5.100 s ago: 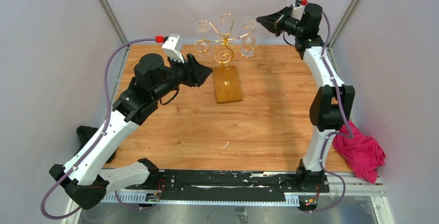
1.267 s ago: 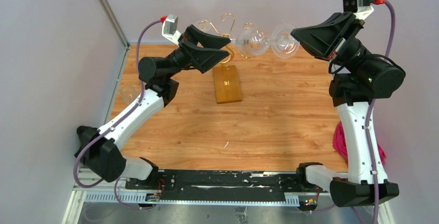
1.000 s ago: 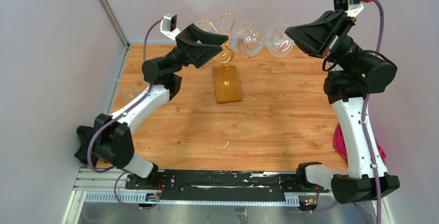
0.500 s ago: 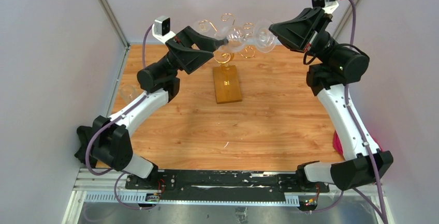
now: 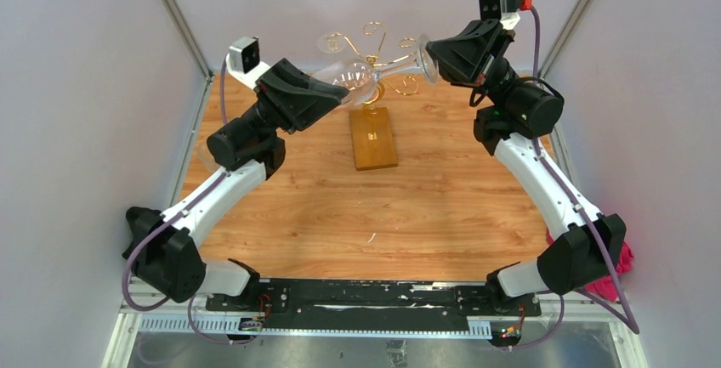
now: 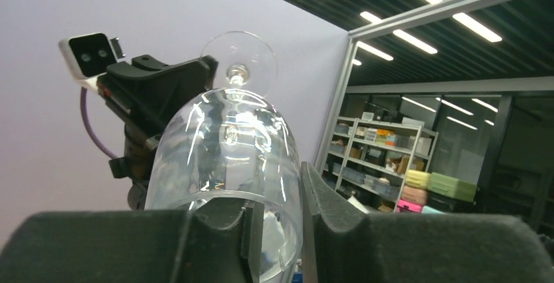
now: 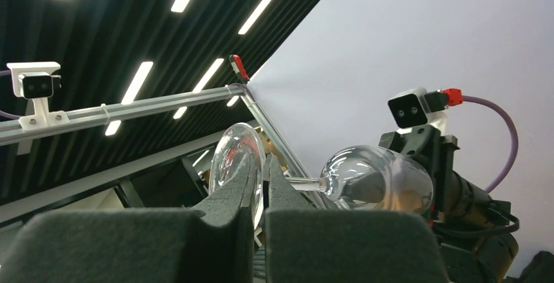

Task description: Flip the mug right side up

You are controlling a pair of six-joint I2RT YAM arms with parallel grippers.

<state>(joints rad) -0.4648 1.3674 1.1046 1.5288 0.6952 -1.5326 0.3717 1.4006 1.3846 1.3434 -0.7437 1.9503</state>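
Observation:
No mug shows in any view; the thing held is a clear stemmed glass (image 5: 353, 75), lying sideways in the air above the rack. My right gripper (image 5: 431, 49) is shut on its round foot (image 7: 235, 155), the stem and bowl (image 7: 379, 178) pointing away from it. My left gripper (image 6: 281, 231) straddles the bowl's rim (image 6: 225, 139): one finger sits inside the bowl, the other lies against the outer wall. The jaws are narrow, with a gap still showing beside the inner finger.
A gold wire rack (image 5: 371, 45) on a wooden base (image 5: 374, 138) stands at the back middle of the table, right under the glass. Another clear glass (image 5: 328, 42) hangs on it. A pink cloth (image 5: 612, 266) lies off the table's right edge.
The right arm carried the glass up, then leftward to the left gripper. The left gripper rose, and its jaws narrowed around the bowl's rim.

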